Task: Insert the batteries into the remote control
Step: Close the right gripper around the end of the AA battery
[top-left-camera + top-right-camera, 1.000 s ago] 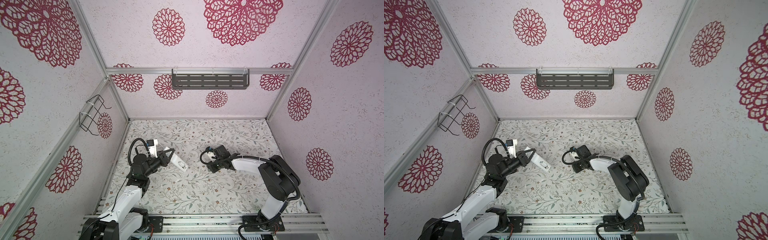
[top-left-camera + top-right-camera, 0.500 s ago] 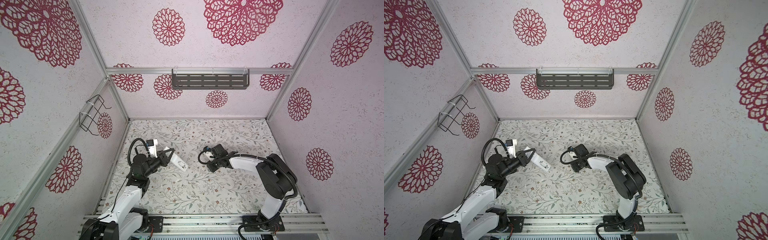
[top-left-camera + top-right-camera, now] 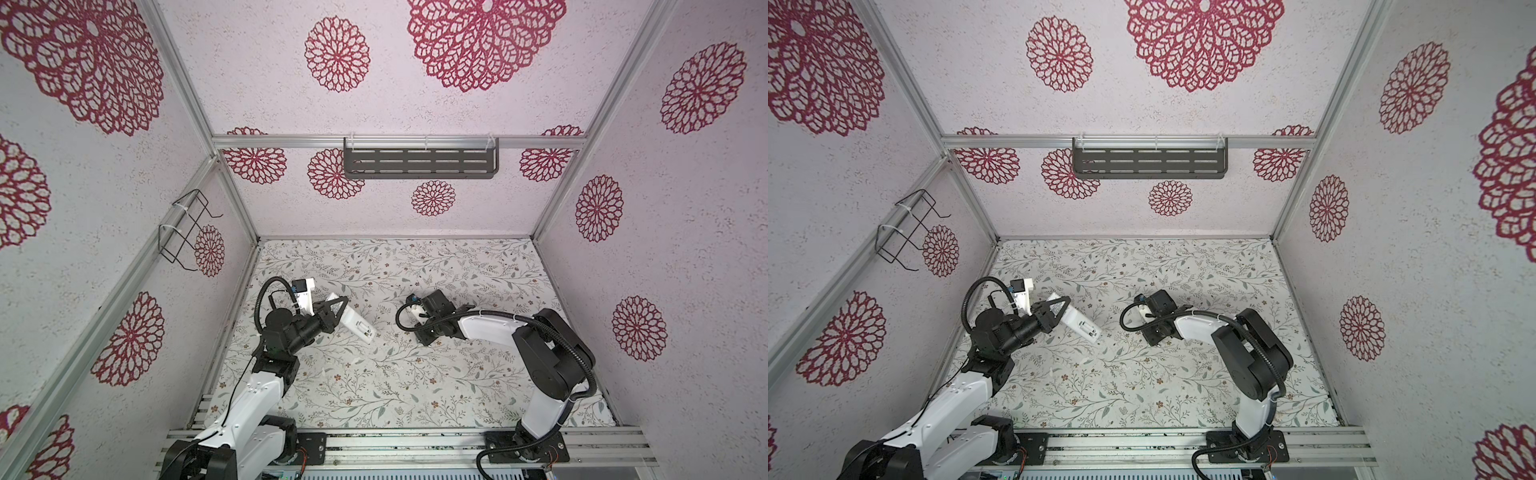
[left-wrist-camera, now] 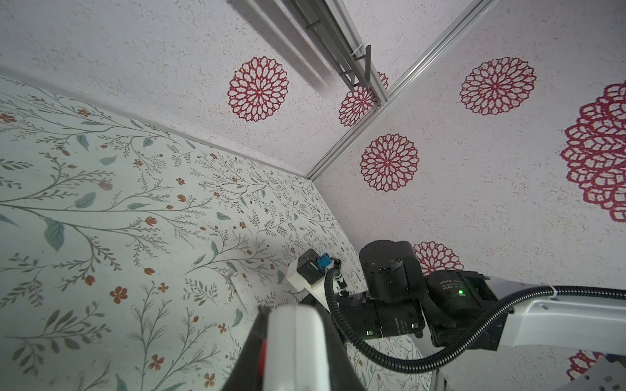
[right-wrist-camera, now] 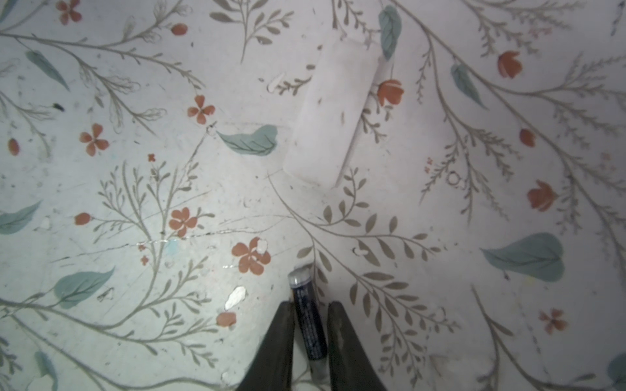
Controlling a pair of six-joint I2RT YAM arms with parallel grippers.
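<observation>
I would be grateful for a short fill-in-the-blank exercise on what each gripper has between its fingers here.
1. The left gripper holds the long white ____.
2. The right gripper is open around a slim dark ____.
3. A flat white piece lies on the floral ____.

Missing words: remote control; battery; table.

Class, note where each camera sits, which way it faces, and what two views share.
Top views: overhead, facing down at the table; left arm and right arm show.
Left wrist: faces across at the right arm; own finger, remote in front.
Right wrist: facing down; its fingers flank a battery.
Shared: both top views show the remote.
</observation>
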